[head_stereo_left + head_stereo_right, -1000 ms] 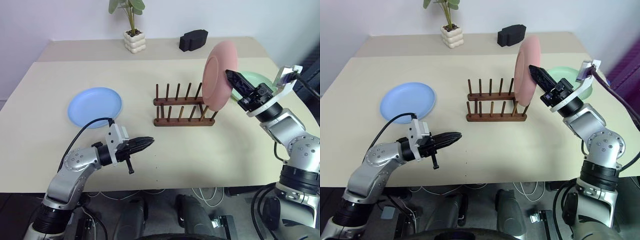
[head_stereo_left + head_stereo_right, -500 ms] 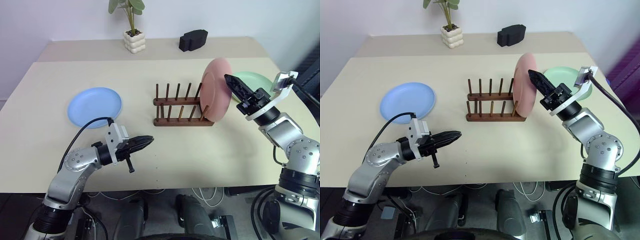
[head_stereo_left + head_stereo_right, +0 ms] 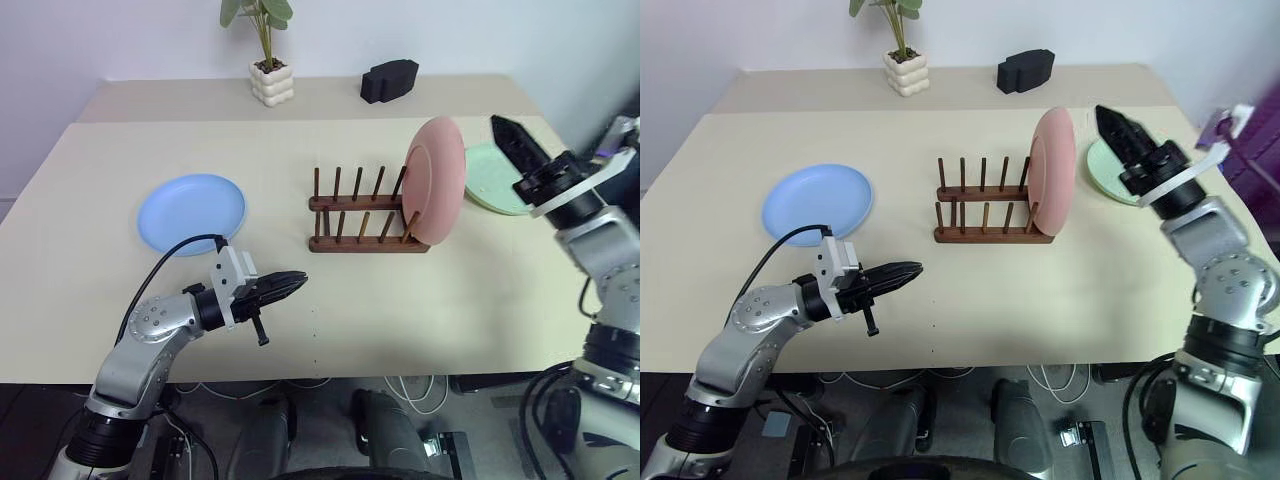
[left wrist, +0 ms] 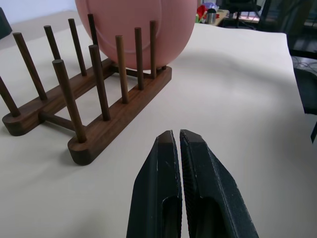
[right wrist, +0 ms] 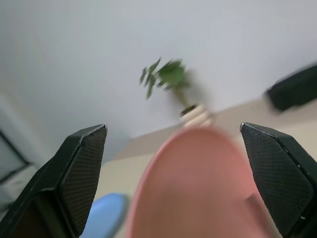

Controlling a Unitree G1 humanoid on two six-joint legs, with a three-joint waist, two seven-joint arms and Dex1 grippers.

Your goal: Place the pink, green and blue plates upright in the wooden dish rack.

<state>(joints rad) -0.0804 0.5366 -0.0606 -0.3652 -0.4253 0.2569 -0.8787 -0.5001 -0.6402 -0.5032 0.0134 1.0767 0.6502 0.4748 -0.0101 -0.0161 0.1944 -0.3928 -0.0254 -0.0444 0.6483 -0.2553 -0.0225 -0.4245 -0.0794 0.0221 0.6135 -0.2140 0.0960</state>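
I see the pink plate (image 3: pixel 436 180) standing upright at the right end of the wooden rack (image 3: pixel 366 212), slotted between the pegs, its salmon face matte and shallow, rim tilted slightly to the right. The rack is dark brown, two parallel rails with rows of thin upright pegs, sitting mid-table. The blue plate (image 3: pixel 191 212) lies flat on the table to the left of the rack, well apart from it. The green plate (image 3: pixel 491 180) lies flat to the right, just beyond the pink one, pale mint and partly hidden behind my right gripper (image 5: pixel 173 163). That gripper hangs in the air to the right of the pink plate, clear of it, fingers spread wide and empty. My left gripper (image 4: pixel 177 136) hovers low over the near left part of the table, pointing toward the rack, its two black fingers pressed together on nothing. A potted plant (image 3: pixel 266 55) and a black object (image 3: pixel 389 79) sit at the far edge.
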